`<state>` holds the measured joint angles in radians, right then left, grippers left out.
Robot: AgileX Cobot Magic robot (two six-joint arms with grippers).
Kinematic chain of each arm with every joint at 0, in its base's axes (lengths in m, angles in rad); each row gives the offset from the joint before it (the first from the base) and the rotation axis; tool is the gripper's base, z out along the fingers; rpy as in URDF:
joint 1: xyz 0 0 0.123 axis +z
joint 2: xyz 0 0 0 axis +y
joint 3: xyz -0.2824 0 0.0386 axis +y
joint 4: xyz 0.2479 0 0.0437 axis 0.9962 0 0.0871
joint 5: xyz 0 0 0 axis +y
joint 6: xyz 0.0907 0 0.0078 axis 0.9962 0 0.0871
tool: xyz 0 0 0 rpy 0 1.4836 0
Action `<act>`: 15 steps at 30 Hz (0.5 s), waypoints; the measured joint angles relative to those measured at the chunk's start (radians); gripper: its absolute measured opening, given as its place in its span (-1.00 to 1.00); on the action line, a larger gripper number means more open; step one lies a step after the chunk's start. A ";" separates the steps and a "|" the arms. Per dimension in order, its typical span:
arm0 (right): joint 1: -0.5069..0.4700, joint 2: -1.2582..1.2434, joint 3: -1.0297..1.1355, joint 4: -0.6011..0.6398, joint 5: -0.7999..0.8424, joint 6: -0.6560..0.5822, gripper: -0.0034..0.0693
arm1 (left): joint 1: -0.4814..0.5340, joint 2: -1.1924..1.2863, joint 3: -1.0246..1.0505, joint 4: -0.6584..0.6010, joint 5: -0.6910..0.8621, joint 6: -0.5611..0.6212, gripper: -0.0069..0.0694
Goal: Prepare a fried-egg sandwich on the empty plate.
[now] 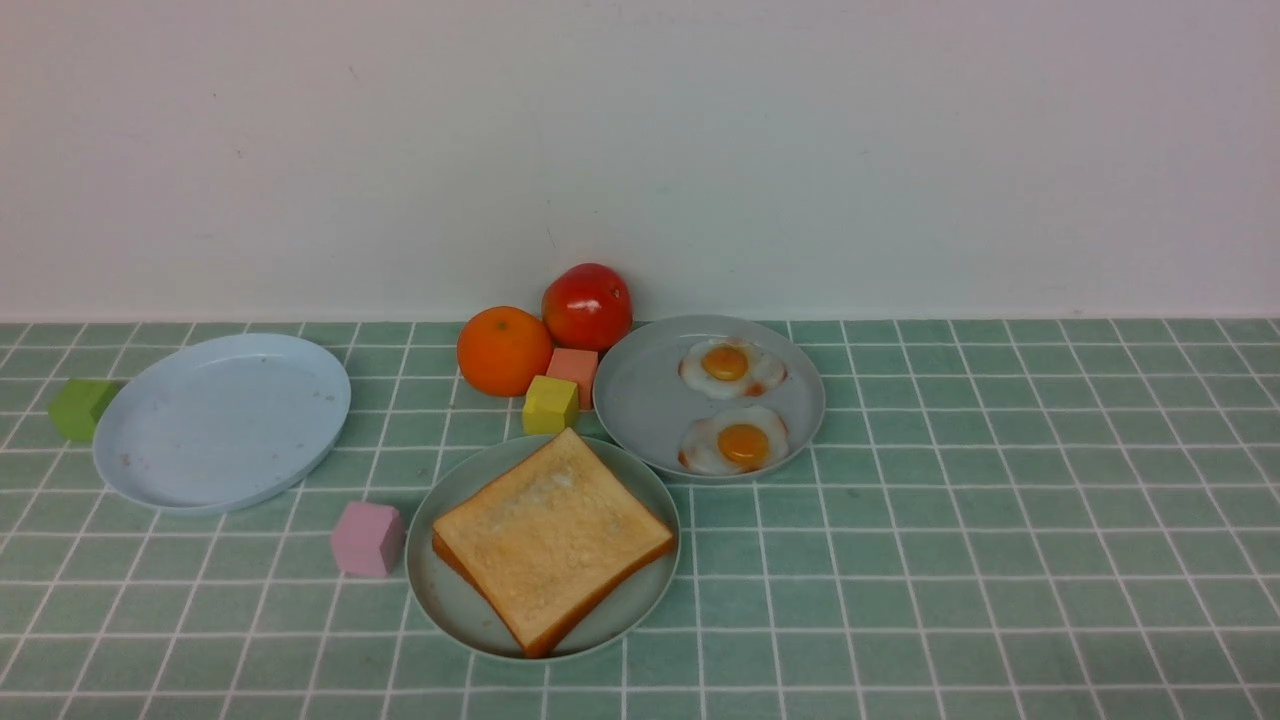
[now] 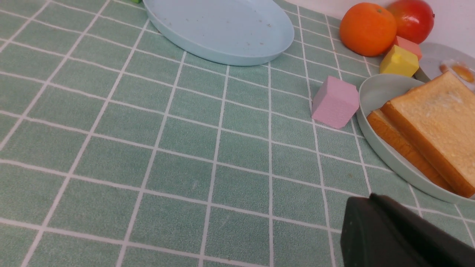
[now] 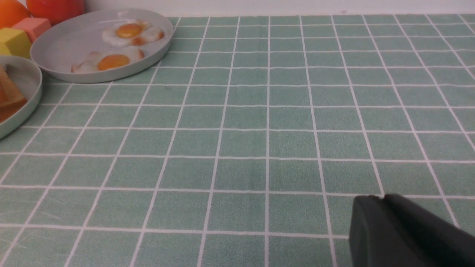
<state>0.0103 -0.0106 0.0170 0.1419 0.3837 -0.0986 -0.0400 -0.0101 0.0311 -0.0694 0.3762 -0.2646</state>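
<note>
Already, two square golden-brown toast slices (image 1: 553,538) lay stacked on the round pale mint-green plate (image 1: 447,598) at the front centre of the green tiled tablecloth (image 1: 960,560). Just behind and to the right, touching its rim, a grey plate (image 1: 640,400) held two glossy fried eggs (image 1: 733,368). A yellow cube (image 1: 550,404), salmon cube (image 1: 574,368), orange (image 1: 504,350) and red tomato (image 1: 587,306) clustered behind. A pink cube (image 1: 368,539) sat just left of the mint plate; farther left lay a light blue plate (image 1: 222,420) beside a green cube (image 1: 82,408). The left gripper (image 2: 371,197) showed closed jaws, holding nothing; the right gripper (image 3: 380,197) likewise looked closed and empty.
</note>
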 joint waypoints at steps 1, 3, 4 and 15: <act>0.000 0.000 0.000 0.000 0.000 0.000 -0.75 | 0.000 0.000 0.000 0.001 0.000 0.000 -0.79; 0.000 0.000 0.000 0.000 0.000 0.000 -0.74 | 0.000 0.000 0.000 0.001 0.000 0.000 -0.78; 0.000 0.000 0.000 0.000 0.000 0.000 -0.73 | 0.000 0.000 0.000 0.002 0.000 0.000 -0.78; 0.000 0.000 0.000 0.000 0.000 0.000 -0.68 | 0.000 0.000 0.000 0.002 0.000 0.000 -0.77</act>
<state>0.0103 -0.0106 0.0170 0.1419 0.3837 -0.0986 -0.0400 -0.0101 0.0311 -0.0670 0.3762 -0.2646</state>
